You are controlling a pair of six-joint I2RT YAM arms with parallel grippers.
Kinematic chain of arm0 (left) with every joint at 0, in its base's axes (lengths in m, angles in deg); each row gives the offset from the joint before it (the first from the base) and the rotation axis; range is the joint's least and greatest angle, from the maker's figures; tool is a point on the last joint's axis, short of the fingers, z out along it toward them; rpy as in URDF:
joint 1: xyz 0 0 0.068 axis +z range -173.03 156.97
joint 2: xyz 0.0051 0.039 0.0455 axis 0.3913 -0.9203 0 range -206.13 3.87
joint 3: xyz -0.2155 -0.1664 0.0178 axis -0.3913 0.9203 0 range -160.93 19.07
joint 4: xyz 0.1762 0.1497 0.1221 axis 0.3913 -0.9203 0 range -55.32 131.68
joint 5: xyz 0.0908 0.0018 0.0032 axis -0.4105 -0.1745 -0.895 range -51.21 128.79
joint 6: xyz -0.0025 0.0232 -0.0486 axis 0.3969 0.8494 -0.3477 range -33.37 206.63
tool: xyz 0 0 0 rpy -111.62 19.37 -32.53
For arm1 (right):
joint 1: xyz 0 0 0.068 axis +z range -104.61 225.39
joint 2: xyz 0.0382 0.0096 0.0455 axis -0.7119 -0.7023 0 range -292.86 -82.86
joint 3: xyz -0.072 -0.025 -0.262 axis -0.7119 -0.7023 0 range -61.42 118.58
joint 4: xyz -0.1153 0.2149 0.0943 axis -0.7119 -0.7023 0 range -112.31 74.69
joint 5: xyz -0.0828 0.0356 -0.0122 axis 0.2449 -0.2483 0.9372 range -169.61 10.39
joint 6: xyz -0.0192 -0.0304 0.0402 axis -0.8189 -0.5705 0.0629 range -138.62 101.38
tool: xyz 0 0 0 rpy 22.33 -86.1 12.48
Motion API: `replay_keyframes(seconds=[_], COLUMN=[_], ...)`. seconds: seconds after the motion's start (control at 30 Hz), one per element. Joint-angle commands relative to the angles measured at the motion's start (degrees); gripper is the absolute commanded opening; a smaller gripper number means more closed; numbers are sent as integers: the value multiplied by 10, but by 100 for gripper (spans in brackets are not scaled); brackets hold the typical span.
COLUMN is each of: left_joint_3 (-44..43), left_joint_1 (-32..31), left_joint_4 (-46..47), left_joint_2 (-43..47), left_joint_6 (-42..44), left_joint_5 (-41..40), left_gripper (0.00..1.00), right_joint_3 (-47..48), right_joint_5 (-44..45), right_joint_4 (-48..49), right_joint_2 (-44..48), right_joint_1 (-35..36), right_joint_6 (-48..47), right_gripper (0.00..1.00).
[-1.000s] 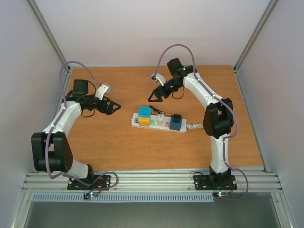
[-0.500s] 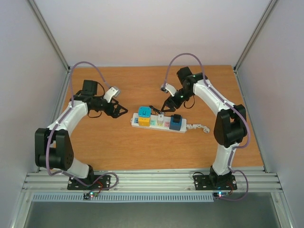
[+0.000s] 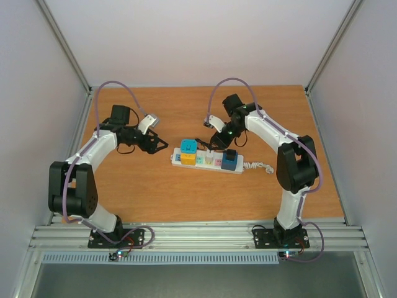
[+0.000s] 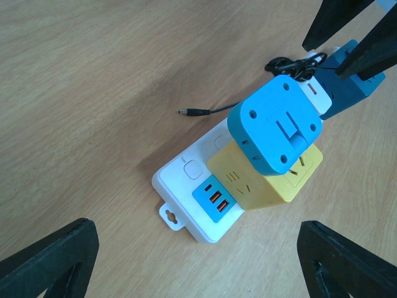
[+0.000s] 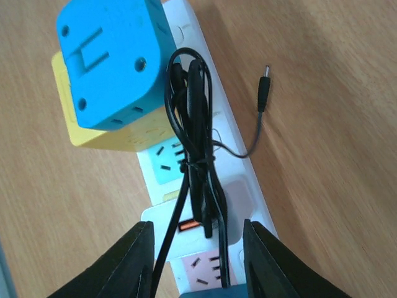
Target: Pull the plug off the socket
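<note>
White and long, the socket (image 3: pixel 208 160) lay flat near the middle of the wooden table (image 3: pixel 155 186), its length running left to right between the two arms. At its left end a light blue adapter (image 3: pixel 188 146) sat stacked on a yellow adapter (image 3: pixel 188 158), and a dark blue plug (image 3: pixel 230 160) stood in its right end. Between them a small white plug (image 3: pixel 211 153) sat in the strip, with a bundled black cable (image 5: pixel 195 124) draped along the strip's top, its loose tip resting on the wood. The right gripper (image 3: pixel 214 144) hung directly over this middle stretch, pointing down, its fingers (image 5: pixel 133 261) a narrow gap apart with the cable bundle and the white plug between them; whether the pads pressed on either could not be told. The left gripper (image 3: pixel 158 144) hovered just off the strip's left end, spread wide and holding nothing, with the stacked adapters in front of its fingers and apart from them.
</note>
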Motion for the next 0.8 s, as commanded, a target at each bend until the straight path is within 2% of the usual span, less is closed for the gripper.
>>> replay_keyframes(seconds=[0.0, 0.23, 0.77], left_joint_3=[-2, 0, 15], left_joint_1=[-4, -4, -4], left_joint_4=[30, 29, 5], left_joint_2=[-7, -9, 8], left_joint_6=[8, 12, 52], left_joint_5=[16, 22, 39], left_gripper=[89, 88, 85], right_joint_3=[-26, -69, -95], right_joint_5=[33, 68, -6], right_joint_4=[30, 55, 20], right_joint_2=[-17, -22, -18], right_joint_1=[14, 20, 43], right_joint_6=[-9, -14, -44], right_gripper=[39, 31, 26])
